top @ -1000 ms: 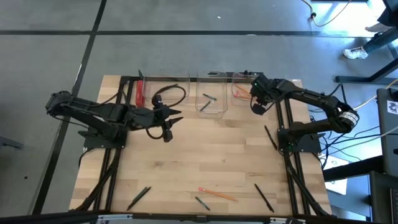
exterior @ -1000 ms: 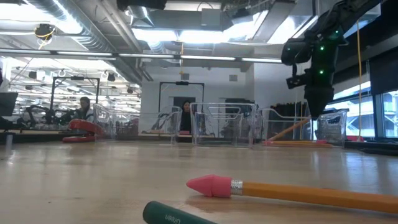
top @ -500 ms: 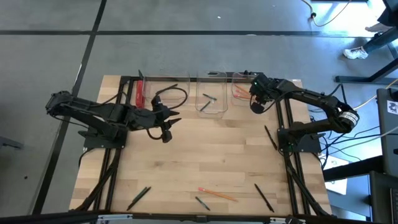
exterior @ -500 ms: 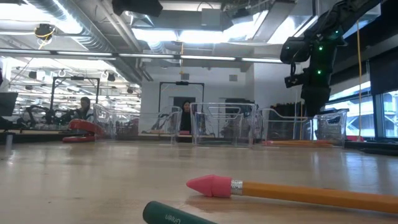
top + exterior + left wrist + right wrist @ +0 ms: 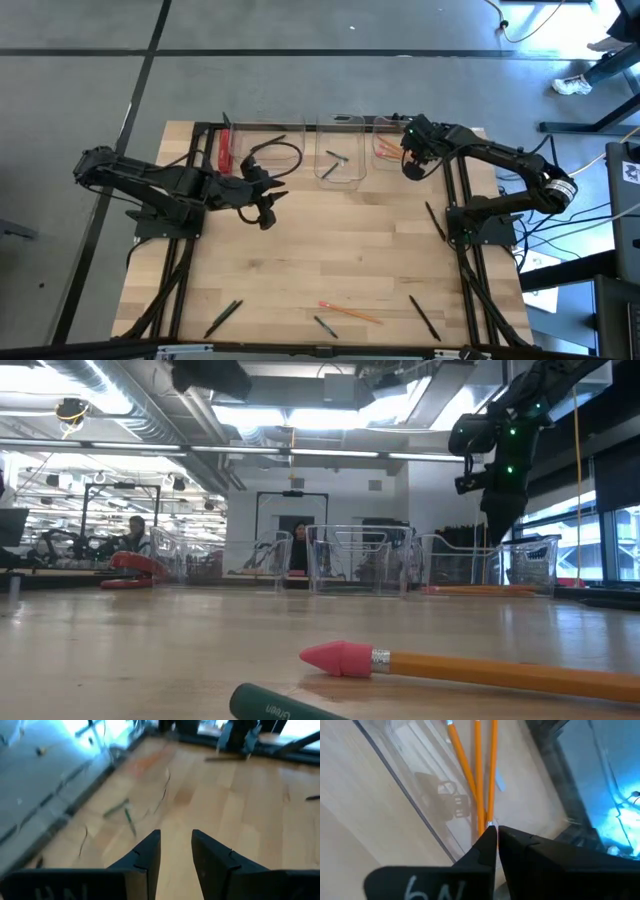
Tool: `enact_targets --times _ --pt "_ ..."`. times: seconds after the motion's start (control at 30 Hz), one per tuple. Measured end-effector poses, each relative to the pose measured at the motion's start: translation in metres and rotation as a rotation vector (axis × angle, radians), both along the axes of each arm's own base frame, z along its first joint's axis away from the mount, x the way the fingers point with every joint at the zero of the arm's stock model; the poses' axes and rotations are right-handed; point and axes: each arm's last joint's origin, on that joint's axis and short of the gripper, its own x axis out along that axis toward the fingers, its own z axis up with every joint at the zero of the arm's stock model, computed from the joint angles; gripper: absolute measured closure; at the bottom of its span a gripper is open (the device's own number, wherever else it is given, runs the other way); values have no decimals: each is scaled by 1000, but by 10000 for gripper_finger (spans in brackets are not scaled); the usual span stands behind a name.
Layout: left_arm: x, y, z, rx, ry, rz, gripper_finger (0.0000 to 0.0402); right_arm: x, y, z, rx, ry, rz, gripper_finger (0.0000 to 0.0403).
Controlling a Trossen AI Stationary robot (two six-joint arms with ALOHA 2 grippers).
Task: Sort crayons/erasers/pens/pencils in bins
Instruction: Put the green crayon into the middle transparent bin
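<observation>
Hovering at the upper right of the high view, your right gripper (image 5: 411, 170) sits above the rightmost bin (image 5: 385, 150), fingers nearly together and empty; three pencils (image 5: 479, 780) lie inside. Your left gripper (image 5: 268, 205) waits open, centre-left.

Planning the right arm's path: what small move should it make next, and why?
Probably lift the right pincer clear of the right bin. Its fingers look nearly shut and empty, three pencils lie in the bin, and an orange pencil waits at the near edge.
</observation>
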Motion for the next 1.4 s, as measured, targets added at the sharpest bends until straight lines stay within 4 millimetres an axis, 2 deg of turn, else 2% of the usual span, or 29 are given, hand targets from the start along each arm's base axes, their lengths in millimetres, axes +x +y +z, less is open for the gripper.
enact_targets --times 0.3,0.53,0.7,1.0,1.4 --pt "-22 -15 -22 -326 197 71 300 8 1 45 -6 -6 26 396" --pt "-37 -38 -28 -510 260 133 300 26 17 82 -41 -80 79 397" --pt "-44 -62 -31 -597 262 127 300 43 38 105 -51 -162 176 400" --pt "-52 -104 -47 -697 317 172 300 69 87 133 95 -351 498 398" --pt "-65 -153 -80 -754 454 265 300 88 141 146 321 -571 874 397"
